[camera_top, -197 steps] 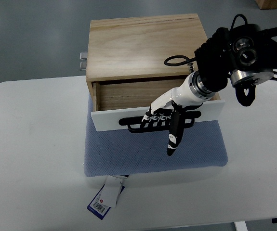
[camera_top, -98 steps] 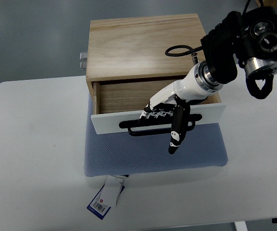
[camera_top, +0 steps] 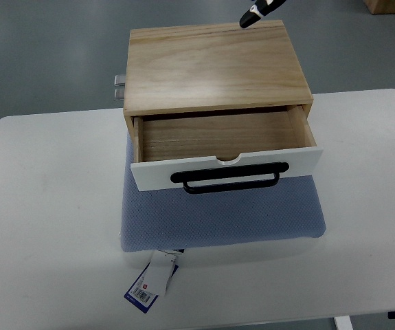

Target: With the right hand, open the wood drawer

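Only a black-and-white fingertip (camera_top: 257, 12) of a hand shows at the picture's top edge, beyond the box; whether it is open or closed cannot be told. On the white table (camera_top: 39, 227) lies a blue-grey mat (camera_top: 218, 223) near the back edge, bearing the light wooden drawer box (camera_top: 214, 69). Its white-fronted drawer (camera_top: 156, 173) with black handle (camera_top: 230, 180) stands pulled out, with only its bare wood floor showing inside.

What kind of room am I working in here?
Likely a lab or test bench: a white table on grey floor, holding only a wood drawer box on a blue mat with its tag.
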Controlling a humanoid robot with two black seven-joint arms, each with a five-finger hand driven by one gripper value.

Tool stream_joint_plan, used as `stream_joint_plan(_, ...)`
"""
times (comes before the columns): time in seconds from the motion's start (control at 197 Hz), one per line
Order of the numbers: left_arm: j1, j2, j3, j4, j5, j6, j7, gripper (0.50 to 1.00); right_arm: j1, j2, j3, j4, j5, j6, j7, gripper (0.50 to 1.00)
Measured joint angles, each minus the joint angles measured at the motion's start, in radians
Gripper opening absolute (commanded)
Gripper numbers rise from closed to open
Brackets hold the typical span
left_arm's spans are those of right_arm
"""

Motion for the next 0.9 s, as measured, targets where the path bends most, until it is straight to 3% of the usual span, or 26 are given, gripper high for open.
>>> stream_joint_plan(0.127,0.000,0.000,0.000,-0.001,0.001,0.000,0.000,1.000,-0.208,0.016,0.231,-0.183,0.012,-0.003,0.167,0.944)
stream_joint_plan(0.264,0.000,0.000,-0.001,-0.002,0.001,0.001,0.000,1.000,-0.428,0.066,0.444,-0.295,0.017,-0.003,0.345,0.944)
stream_joint_plan(0.417,0.000,0.000,-0.002,-0.005,0.001,0.006,0.000,1.000,-0.643,0.194,0.648,-0.404,0.057,-0.003,0.483,0.944)
stream_joint_plan(0.716,0.000,0.000,-0.002,-0.007,0.001,0.010,0.000,1.000,-0.789,0.482,0.989,-0.588,0.143,0.007,0.544,0.944)
stream_joint_plan(0.899,0.000,0.000,-0.002,-0.006,0.001,0.010,0.000,1.000,-0.800,0.569,1.083,-0.650,0.144,0.036,0.558,0.944)
